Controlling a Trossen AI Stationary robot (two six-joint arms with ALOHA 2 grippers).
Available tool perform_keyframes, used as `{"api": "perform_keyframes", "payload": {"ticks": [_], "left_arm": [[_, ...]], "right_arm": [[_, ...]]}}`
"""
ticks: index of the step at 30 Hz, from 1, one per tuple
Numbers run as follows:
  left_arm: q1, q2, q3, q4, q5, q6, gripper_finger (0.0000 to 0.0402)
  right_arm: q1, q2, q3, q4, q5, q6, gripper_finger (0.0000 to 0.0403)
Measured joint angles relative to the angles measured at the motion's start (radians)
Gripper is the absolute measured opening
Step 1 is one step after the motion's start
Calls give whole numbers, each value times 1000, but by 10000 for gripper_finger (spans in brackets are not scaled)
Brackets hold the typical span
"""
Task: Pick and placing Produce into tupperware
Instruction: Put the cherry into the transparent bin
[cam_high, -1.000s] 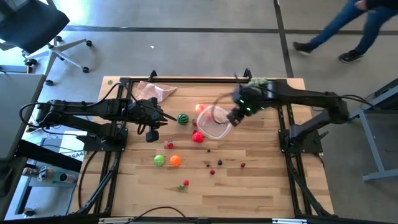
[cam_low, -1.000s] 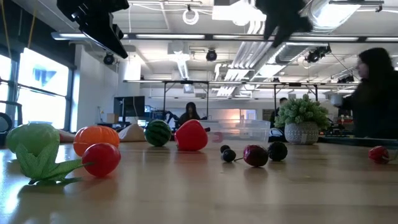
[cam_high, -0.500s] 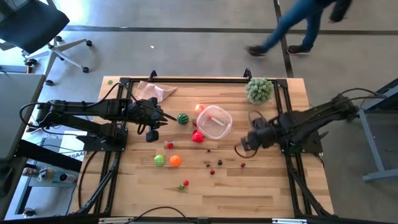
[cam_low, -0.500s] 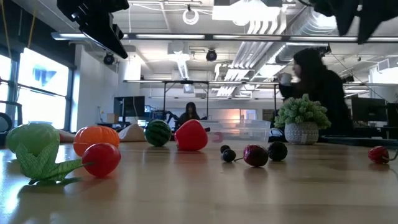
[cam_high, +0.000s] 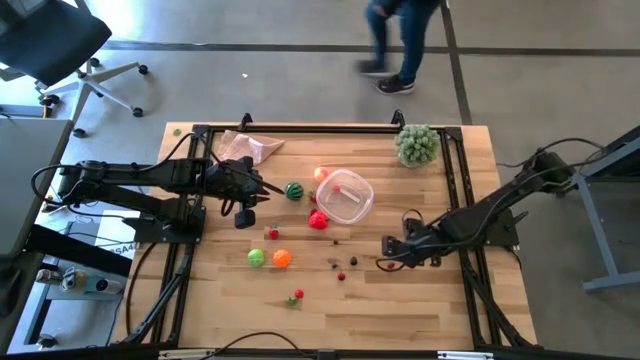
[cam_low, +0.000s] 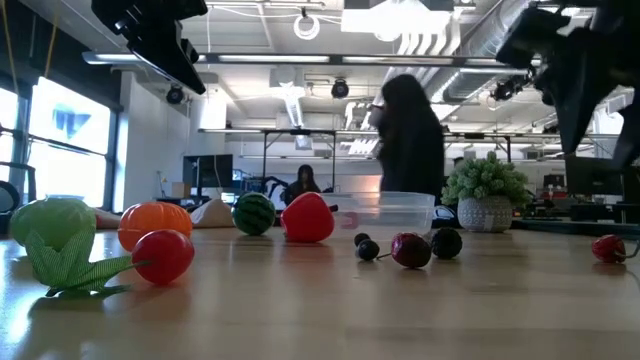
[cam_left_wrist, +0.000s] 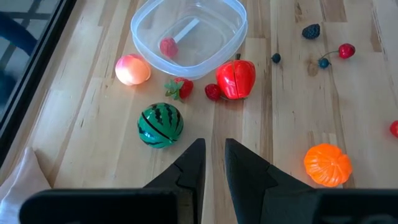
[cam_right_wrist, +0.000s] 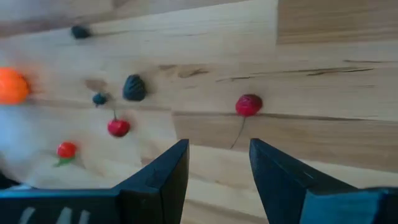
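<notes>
Right gripper (cam_high: 385, 252) fingers wide above red berry (cam_right_wrist: 248, 104) — left gripper (cam_left_wrist: 213, 165) fingers narrow, empty

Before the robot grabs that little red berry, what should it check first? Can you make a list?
1. Right gripper open: ok, its jaws stand apart.
2. Right gripper lined up with the red berry: ok, in the right wrist view the berry sits just ahead of the gap between the jaws.
3. Berry free to pick: ok, it lies alone on the wood, apart from the other berries.
4. Tupperware ready: ok, it sits upright and open, with one red piece already inside.
5. Left gripper out of the way: ok, it is nearly shut, empty, near the striped green ball.
6. Height above the berry: not ok yet, the right gripper still has to come down several centimetres.
</notes>
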Motion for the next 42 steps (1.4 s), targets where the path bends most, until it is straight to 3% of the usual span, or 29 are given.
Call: {"api": "perform_keyframes", "payload": {"ticks": [9, 25, 42], "left_arm": [[0, 0, 0, 0, 0, 0, 51], [0, 0, 0, 0, 0, 0, 51], [0, 0, 0, 0, 0, 0, 51]], "right_arm": [[2, 96, 2, 7, -47, 34, 161], [-1, 305, 81, 8, -39, -11, 161], [-5, 356, 83, 23, -14, -11, 155]]}}
